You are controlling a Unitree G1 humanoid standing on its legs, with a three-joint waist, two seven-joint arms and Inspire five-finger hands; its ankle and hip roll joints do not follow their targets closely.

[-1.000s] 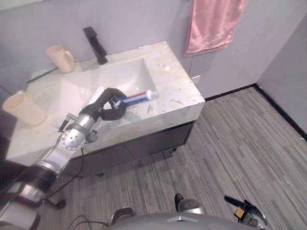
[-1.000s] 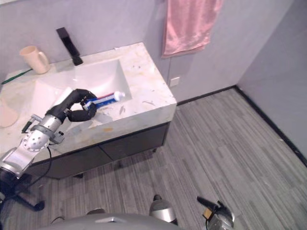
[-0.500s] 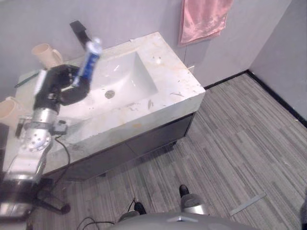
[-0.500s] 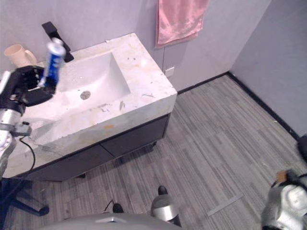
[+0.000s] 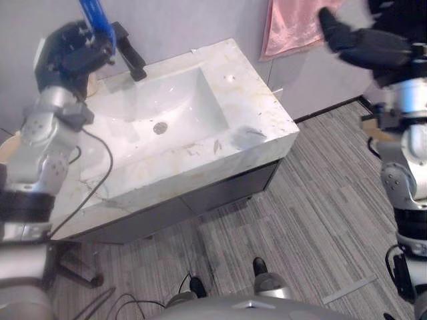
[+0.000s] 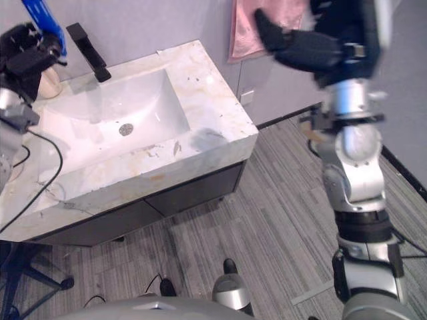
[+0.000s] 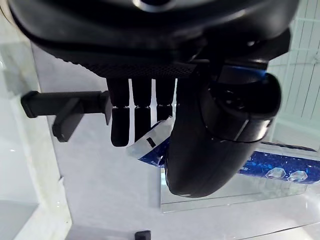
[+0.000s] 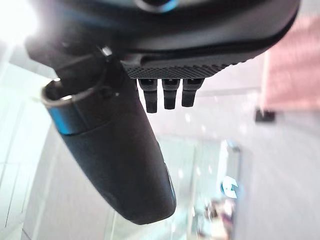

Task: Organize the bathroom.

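My left hand [image 5: 72,55] is raised over the counter's back left corner, shut on a blue toothpaste tube [image 5: 97,17] that sticks up out of the fist. In the left wrist view the fingers [image 7: 141,114] and thumb curl round the tube [image 7: 281,167]. Just right of that hand stands the black faucet [image 5: 131,59], behind the white sink basin [image 5: 175,110]. A beige cup [image 6: 48,81] sits on the counter right under the hand. High on the right, my right hand [image 5: 365,45] is lifted in front of the pink towel [image 5: 292,30], open and holding nothing.
The marble counter [image 5: 257,117] has dark cabinet doors [image 5: 200,200] below it. The pink towel hangs on the grey wall to the right of the sink. Grey plank floor [image 5: 320,220] spreads out in front and to the right.
My left hand has lifted the toothpaste tube from above the basin's front edge and carried it up to the back left, by the faucet. My right arm has risen up before the towel. The camera has shifted.
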